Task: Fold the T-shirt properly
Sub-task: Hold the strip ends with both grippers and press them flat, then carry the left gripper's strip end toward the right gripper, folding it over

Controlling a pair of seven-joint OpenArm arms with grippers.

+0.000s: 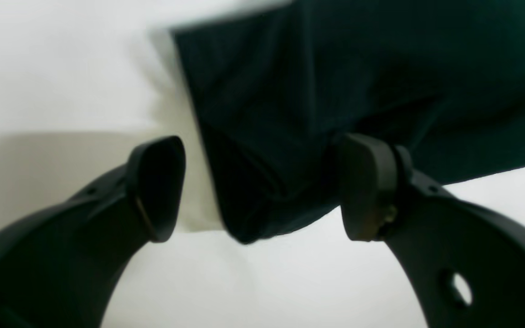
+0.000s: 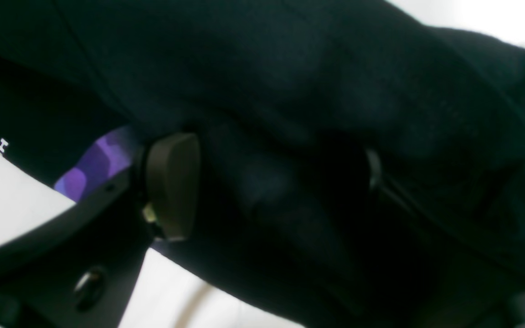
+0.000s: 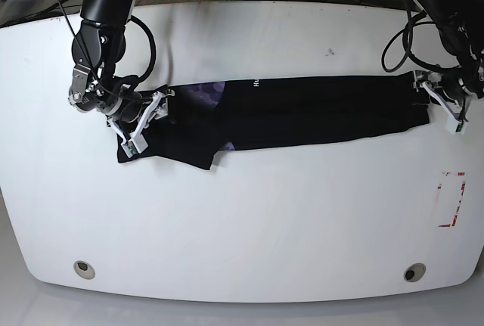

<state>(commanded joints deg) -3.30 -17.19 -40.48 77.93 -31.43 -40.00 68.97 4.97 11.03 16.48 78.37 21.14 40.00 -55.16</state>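
The left pincer (image 1: 262,187) stands with its jaws wide apart at the right-hand end of the T-shirt (image 3: 302,114), a folded corner of black cloth lying between the pads without being pinched. The right pincer (image 3: 140,122) sits at the opposite, left end, jaws also spread, with bunched black fabric filling the gap; whether it has a grip there cannot be told. The T-shirt lies on the white counter (image 3: 249,220) as a long narrow band, its long axis running left to right across the far half of the surface. A patch of purple print and a scrap of white lettering show near the left end, where the cloth widens and a flap hangs toward the near edge. A red mark (image 3: 451,200) sits near the counter's right edge.
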